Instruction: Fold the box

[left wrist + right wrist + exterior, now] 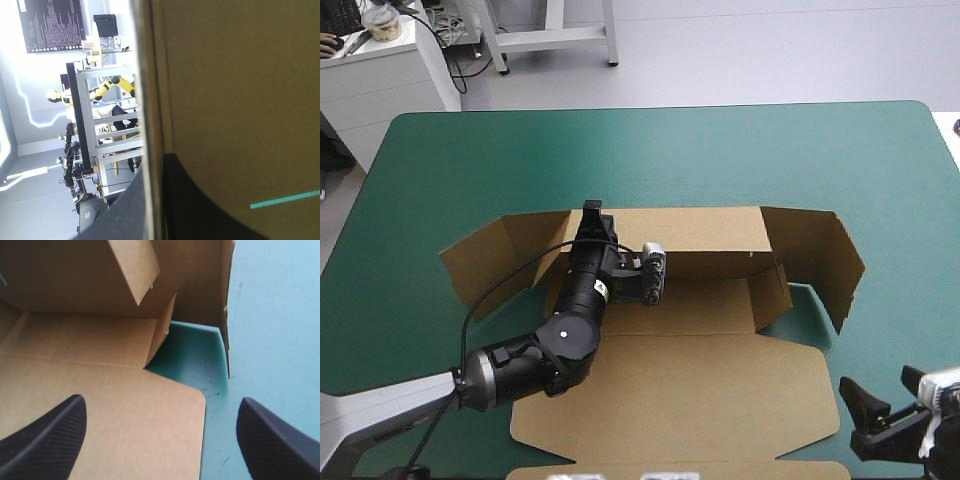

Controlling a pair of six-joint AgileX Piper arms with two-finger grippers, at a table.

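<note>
Teal-green worktop [470, 170] carries the brown box [700, 390] at its middle, with the back wall and side flaps raised and the lid flat toward the near edge. At the back wall's top the left gripper [592, 212] pinches the board, all but closed. Spread wide, the right gripper [892, 400] hangs at the lid's near right corner.

**Table** [650, 109] with rounded far corners, under a **teal-green cover** [650, 160]. The bare cover runs from just ahead of the left gripper [592, 208] out to the far edge. In the right wrist view it lies ahead of the right gripper [162, 401] and to one side of it, smooth, with a few faint dark marks. **Thin teal-green line** [285, 199], beside the left gripper in its own view, probably a sliver of the same cover. **White cabinet** [380, 85], off the table beyond its far left corner, well apart from both grippers.
</note>
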